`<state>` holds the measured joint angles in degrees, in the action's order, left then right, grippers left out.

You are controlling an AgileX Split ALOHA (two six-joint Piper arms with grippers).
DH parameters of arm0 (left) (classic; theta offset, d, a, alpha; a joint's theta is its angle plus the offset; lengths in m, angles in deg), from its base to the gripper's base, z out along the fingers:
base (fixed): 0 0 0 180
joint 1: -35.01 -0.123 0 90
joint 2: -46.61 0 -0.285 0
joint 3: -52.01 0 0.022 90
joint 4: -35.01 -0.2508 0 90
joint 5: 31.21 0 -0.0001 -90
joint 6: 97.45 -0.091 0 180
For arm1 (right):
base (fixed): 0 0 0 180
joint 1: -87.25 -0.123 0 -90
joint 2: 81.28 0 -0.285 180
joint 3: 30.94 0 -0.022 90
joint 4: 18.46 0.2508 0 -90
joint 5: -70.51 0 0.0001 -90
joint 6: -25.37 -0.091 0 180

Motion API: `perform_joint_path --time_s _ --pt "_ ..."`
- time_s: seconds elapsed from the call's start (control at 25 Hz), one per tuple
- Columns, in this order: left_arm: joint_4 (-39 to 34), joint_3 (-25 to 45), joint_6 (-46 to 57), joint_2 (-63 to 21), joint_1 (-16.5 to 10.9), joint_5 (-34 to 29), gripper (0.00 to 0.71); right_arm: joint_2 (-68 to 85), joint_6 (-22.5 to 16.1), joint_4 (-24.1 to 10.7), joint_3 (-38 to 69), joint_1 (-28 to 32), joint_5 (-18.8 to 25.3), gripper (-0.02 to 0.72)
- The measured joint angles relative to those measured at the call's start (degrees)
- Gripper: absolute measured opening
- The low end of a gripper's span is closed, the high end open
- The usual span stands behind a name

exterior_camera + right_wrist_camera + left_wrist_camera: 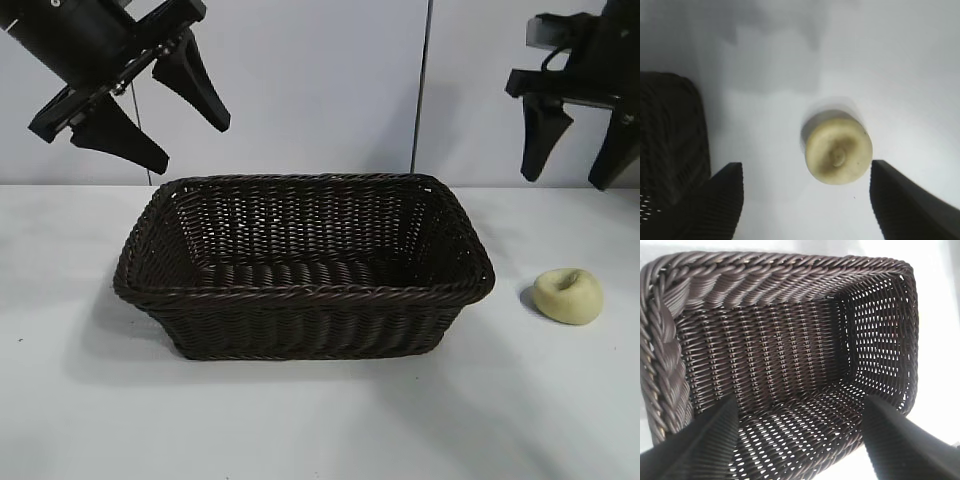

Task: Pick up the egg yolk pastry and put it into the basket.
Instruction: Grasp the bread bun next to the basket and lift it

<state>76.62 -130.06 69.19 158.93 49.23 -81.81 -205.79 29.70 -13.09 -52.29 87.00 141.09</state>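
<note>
You're at the approach step: the right gripper (580,150) hangs, fingers spread, above the egg yolk pastry (568,296) on the table right of the basket (300,296). Next, lower straight down and close. The left gripper (150,105) waits spread, upper left.

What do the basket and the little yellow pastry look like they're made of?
Basket: dark brown woven wicker, possibly synthetic rattan, judging by its slight sheen and even strands. Egg yolk pastry: pale yellow, matte and smooth, looks like baked dough, though it may be a replica.
</note>
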Motion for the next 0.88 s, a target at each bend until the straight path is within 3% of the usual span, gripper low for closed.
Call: perform_joint_path --time_s 0.16,0.88 --pt "0.0 0.0 0.0 0.0 0.0 0.9 0.508 0.0 -0.1 -0.9 2.8 0.0 -0.6 0.516" --pt "0.0 0.0 0.0 0.0 0.0 1.3 0.508 0.0 -3.0 -2.0 14.5 0.0 -13.5 0.516"
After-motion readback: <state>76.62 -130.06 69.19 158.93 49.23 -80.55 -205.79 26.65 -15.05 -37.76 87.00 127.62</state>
